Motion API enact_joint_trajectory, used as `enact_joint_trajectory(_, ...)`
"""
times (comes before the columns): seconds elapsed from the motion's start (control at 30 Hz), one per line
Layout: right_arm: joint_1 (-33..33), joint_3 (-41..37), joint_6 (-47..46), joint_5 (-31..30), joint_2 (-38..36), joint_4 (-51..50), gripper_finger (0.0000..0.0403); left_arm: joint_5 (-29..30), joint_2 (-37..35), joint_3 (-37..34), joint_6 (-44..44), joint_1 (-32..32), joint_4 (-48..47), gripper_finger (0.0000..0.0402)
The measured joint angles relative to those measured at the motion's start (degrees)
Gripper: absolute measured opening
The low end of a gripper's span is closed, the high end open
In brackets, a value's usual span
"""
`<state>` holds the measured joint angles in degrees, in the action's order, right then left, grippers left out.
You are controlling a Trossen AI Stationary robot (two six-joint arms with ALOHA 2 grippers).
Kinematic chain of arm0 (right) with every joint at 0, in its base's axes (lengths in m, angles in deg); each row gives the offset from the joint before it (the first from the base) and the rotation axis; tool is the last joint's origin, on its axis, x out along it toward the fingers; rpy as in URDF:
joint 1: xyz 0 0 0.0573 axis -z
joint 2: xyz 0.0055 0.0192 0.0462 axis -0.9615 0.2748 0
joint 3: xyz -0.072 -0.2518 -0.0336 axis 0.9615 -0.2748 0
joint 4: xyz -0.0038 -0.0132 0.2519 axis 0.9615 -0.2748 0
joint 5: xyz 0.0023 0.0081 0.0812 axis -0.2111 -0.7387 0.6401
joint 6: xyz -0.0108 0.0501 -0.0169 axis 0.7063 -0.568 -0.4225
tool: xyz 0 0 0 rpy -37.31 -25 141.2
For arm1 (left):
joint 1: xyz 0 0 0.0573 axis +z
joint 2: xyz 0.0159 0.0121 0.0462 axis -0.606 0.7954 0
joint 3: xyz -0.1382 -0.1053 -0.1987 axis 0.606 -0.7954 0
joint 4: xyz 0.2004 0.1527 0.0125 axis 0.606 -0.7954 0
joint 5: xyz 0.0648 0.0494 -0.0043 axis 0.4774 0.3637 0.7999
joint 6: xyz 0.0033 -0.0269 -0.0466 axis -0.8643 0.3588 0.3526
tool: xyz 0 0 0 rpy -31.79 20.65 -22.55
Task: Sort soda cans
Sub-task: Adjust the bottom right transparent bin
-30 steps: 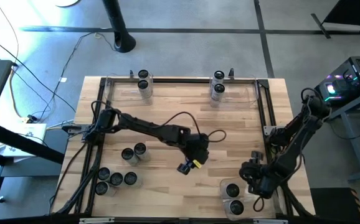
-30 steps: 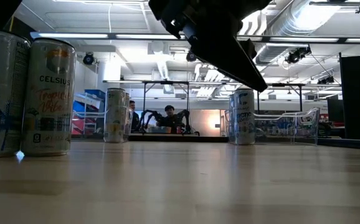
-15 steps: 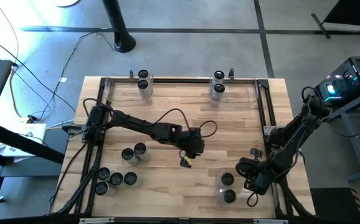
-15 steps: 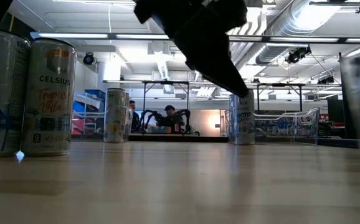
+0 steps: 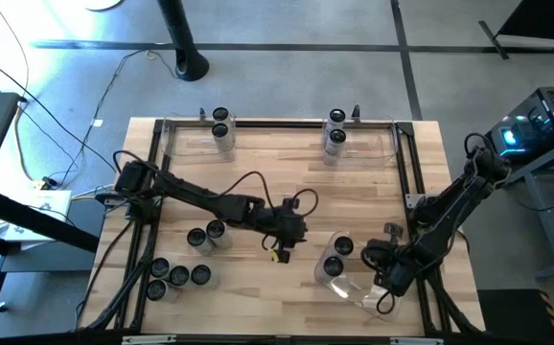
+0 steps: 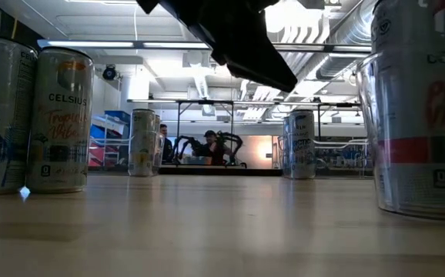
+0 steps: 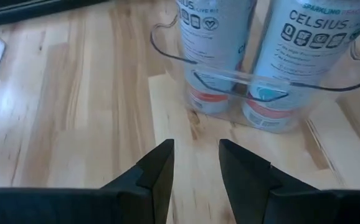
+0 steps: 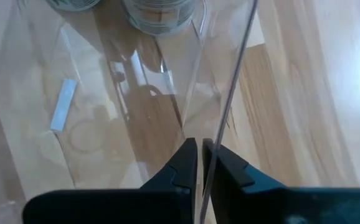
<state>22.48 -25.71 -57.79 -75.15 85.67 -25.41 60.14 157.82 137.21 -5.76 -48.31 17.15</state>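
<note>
A pale wooden worktop (image 5: pixel 258 163) stands on grey floor. Slim cans (image 5: pixel 333 256) with dark tops and printed sides sit in a clear bin (image 5: pixel 349 284) near the right edge. The right claw (image 8: pixel 200 163) pinches the bin's wall; the left claw (image 7: pixel 194 163) hovers slightly parted, empty.

Overhead, table-level and two close wrist cameras.
</note>
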Motion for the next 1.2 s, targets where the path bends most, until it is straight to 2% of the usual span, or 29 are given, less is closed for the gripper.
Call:
enact_joint_trajectory(0.33, 0.25, -0.01, 9.95, -2.97, 0.02, -2.96, 0.0021, 0.66, 0.00, 0.02, 0.06, -0.31, 0.13, 0.0119)
enact_joint_trajectory(0.67, 0.22, -0.01, 10.58, -3.12, 0.02, -3.96, 0.0025, 0.66, 0.00, 0.04, 0.11, -0.31, 0.15, 0.0119)
enact_joint_trajectory(0.77, 0.22, -0.01, 10.61, -3.13, 0.02, -4.04, 0.0050, 0.66, 0.00, 0.04, 0.12, -0.30, 0.17, 0.0119)
enact_joint_trajectory(1.03, 0.22, 0.11, 10.16, -7.08, 0.02, -4.76, 0.0158, 0.66, 0.02, 0.04, 0.58, -0.31, 0.14, 0.0119)
enact_joint_trajectory(1.2, 0.22, 2.18, 8.63, -8.42, 0.02, -7.38, 0.0175, 0.64, 0.02, 0.04, 0.67, -0.31, 0.15, 0.0119)
